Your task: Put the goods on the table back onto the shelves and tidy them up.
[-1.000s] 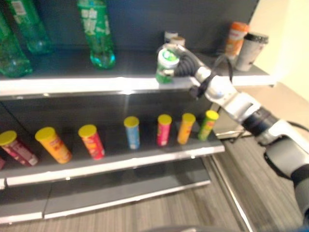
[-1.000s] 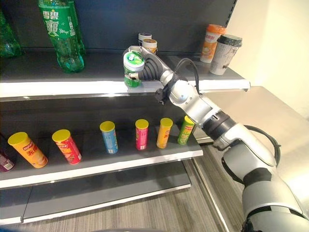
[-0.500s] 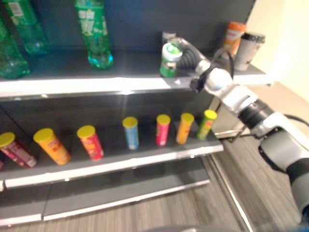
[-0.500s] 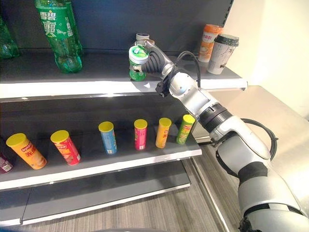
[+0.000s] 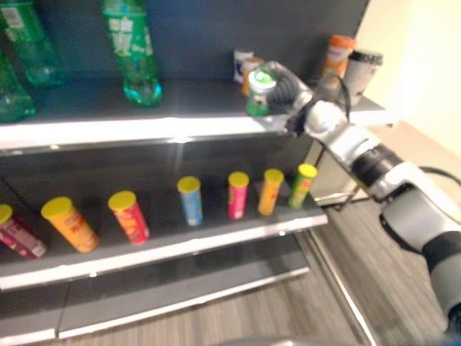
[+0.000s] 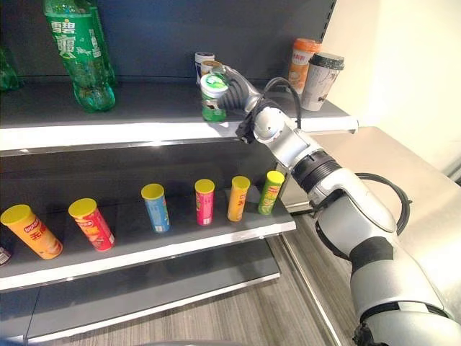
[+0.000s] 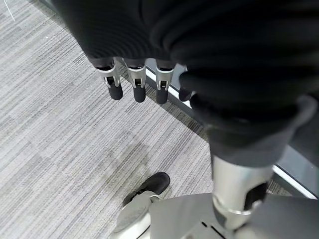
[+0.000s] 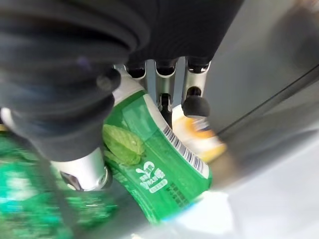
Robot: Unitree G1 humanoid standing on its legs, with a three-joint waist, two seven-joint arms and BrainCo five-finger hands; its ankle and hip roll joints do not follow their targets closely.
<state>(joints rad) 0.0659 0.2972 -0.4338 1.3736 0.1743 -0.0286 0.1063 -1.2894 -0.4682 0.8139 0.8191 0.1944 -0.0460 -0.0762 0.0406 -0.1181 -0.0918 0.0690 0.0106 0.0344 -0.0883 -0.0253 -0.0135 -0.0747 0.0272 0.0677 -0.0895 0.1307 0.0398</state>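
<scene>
Dark shelving fills the background, with grey wood-grain floor below. On the top shelf, the right hand is wrapped around a green canister with a white lid; fingers curl round one side and the thumb the other, and the canister's base sits at the shelf's front edge. In the right wrist view the fingers lie along the green label.

At 12 o'clock from the canister, just behind it, stand two small cans. At 2 o'clock are an orange cup and a dark-lidded paper cup. At 9 o'clock, well apart, stands a green soda bottle.

On the middle shelf, yellow-lidded chip tubes stand in a row.

The left hand hangs over the floor, fingers straight and relaxed.
</scene>
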